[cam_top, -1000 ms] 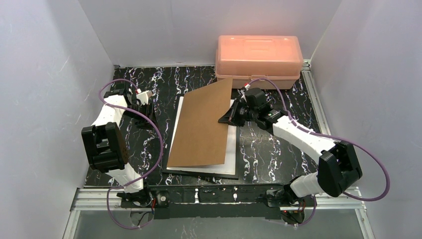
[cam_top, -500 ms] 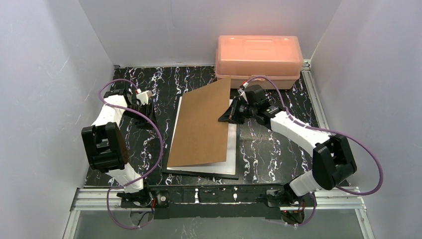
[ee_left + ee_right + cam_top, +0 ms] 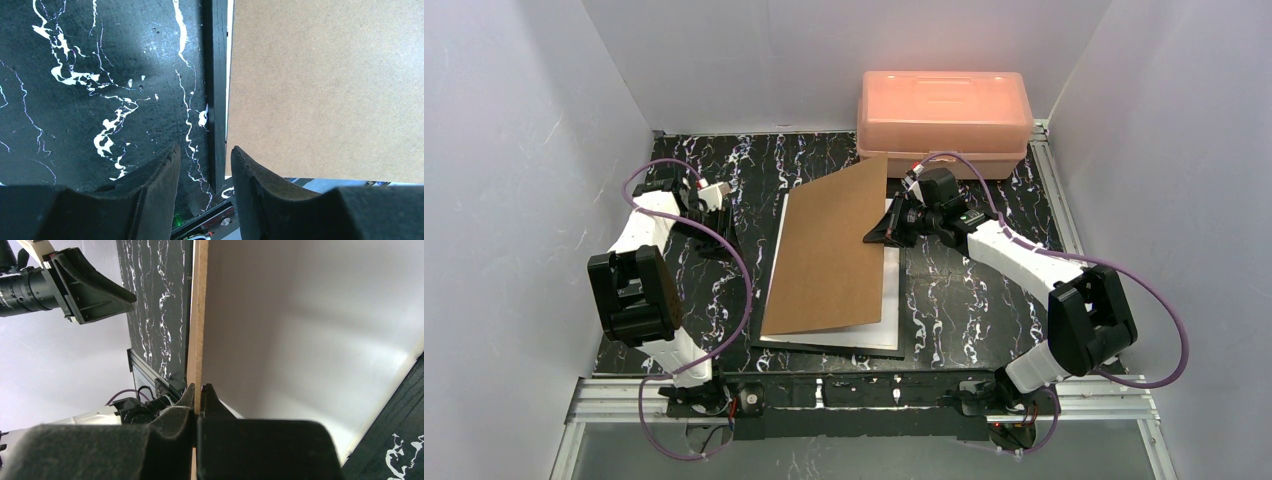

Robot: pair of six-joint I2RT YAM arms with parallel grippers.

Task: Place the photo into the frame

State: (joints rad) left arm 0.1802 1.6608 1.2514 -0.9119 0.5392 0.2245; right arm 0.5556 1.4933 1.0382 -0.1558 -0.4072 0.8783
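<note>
Two end effectors: one on each side of the frame (image 3: 824, 348), which lies flat on the bench (image 3: 969, 300).
Left end effector (image 3: 202, 154): partly open, holding nothing. The frame's left rail runs just ahead of the gap between its fingers, likely so it can steady the frame against sliding.
Backing board (image 3: 829, 255): brown and tilted, its left edge low beside the left rail and its right edge raised. It is probably held up so it can be lowered over the print.
Photo (image 3: 310, 330): plain white side up, apparently lying inside the frame under the board, just below the right end effector's pinch.
Right end effector (image 3: 197, 390): clamped tight on the board's raised right edge, the thin edge between its pads.
Open room: bare bench lies on the right end effector's outer side. The pink box (image 3: 944, 110) stands just beyond it, near the board's far corner, so swinging the board straight down looks safest.
</note>
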